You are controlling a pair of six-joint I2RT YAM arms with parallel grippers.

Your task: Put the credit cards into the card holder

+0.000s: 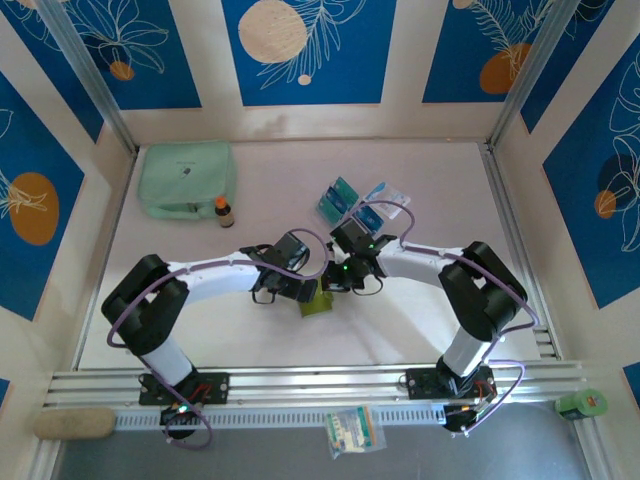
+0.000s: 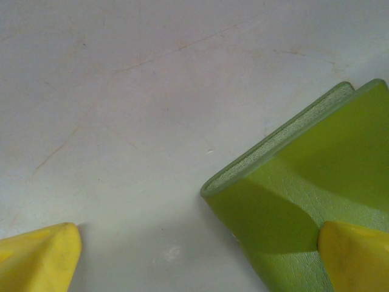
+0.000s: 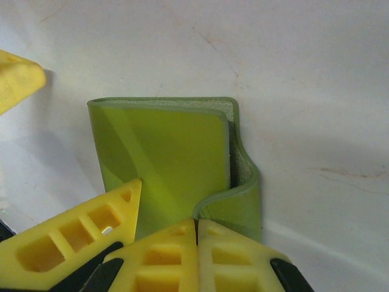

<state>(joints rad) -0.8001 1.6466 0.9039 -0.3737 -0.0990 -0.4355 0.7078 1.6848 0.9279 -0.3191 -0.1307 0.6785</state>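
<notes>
right gripper (image 3: 197, 230) closed, touching card holder (image 3: 163, 152)

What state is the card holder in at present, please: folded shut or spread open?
Folded, not spread: the card holder has its two leaves lying one over the other, with one edge gaping slightly.

You have the folded wallet (image 2: 304, 194) at four o'clock on the table (image 2: 152, 91), with your left gripper (image 2: 197, 255) spread wide, one fingertip (image 2: 355, 255) over the wallet, the other at eight o'clock.
</notes>
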